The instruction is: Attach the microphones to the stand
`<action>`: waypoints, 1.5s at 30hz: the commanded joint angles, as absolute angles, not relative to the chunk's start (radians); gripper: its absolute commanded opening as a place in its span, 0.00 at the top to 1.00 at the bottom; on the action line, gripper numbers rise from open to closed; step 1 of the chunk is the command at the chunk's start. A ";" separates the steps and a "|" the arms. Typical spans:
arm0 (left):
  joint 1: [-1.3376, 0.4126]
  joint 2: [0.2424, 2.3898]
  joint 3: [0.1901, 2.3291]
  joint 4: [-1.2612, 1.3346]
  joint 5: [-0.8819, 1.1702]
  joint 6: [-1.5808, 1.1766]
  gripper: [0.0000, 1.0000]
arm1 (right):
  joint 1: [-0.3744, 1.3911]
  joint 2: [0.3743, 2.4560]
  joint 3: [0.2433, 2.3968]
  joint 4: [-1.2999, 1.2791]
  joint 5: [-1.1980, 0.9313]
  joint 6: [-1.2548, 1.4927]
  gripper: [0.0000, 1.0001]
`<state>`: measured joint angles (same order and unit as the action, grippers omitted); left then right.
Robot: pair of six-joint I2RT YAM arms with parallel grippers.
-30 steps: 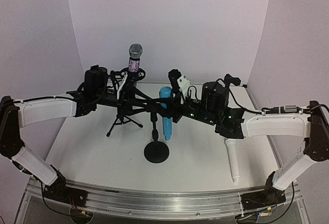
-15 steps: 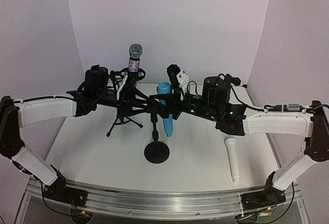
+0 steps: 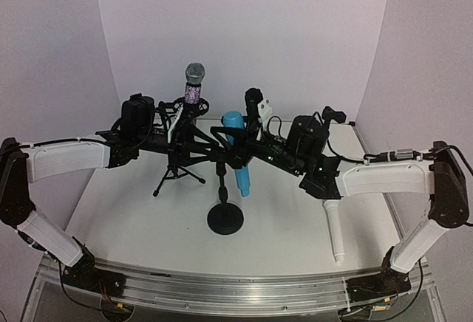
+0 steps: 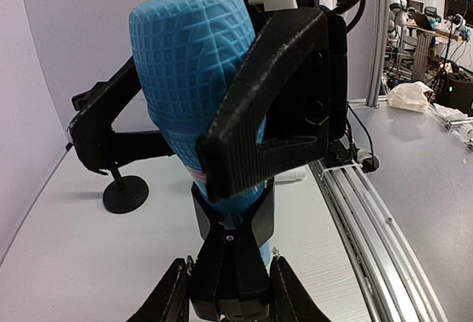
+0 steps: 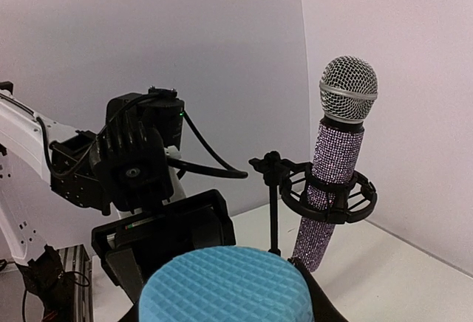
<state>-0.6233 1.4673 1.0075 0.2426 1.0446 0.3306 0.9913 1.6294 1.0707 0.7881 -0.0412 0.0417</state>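
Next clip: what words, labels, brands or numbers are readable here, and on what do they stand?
No text can be read in any view.
On the light blue microphone: no print visible.
On the glittery microphone and the white microphone: no markings visible.
On the background clutter in the left wrist view: anything printed is too small to read.

Soft, even, faintly lilac light from overhead leaves only a pale shadow round the stand base (image 3: 225, 219) on the bench (image 3: 133, 218), the rail (image 3: 222, 286) bows at the frame's edge, and the light blue microphone (image 5: 225, 285) blurs close up while the glittery microphone (image 5: 332, 167) sparkles sharply.
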 commanded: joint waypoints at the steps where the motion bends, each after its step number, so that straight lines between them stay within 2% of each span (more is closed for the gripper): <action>1: -0.650 1.476 0.988 0.282 1.046 0.313 1.00 | 1.011 1.599 1.044 0.965 -0.026 0.082 1.00; 11: -0.650 1.477 0.961 0.371 1.063 0.216 1.00 | 1.010 1.689 1.014 1.242 0.000 0.132 1.00; 23: -0.652 1.475 0.949 0.395 1.066 0.223 1.00 | 1.010 1.736 1.036 1.261 0.000 0.156 1.00; 28: -0.652 1.474 0.964 0.328 1.083 0.265 0.99 | 1.010 1.726 1.031 1.259 0.000 0.157 1.00; 32: -0.648 1.463 0.973 0.278 1.080 0.289 0.65 | 1.010 1.712 1.013 1.256 0.000 0.156 1.00; 35: -0.642 1.456 0.978 0.265 1.087 0.292 0.43 | 1.009 1.702 0.999 1.253 0.010 0.155 1.00; 38: -0.637 1.456 0.987 0.257 1.092 0.291 0.26 | 1.010 1.690 0.992 1.241 0.025 0.147 1.00; 41: -0.636 1.454 0.988 0.258 1.092 0.289 0.16 | 1.009 1.680 0.987 1.228 0.026 0.139 1.00; 45: -0.634 1.452 0.987 0.263 1.079 0.287 0.12 | 1.010 1.662 0.974 1.210 0.028 0.130 1.00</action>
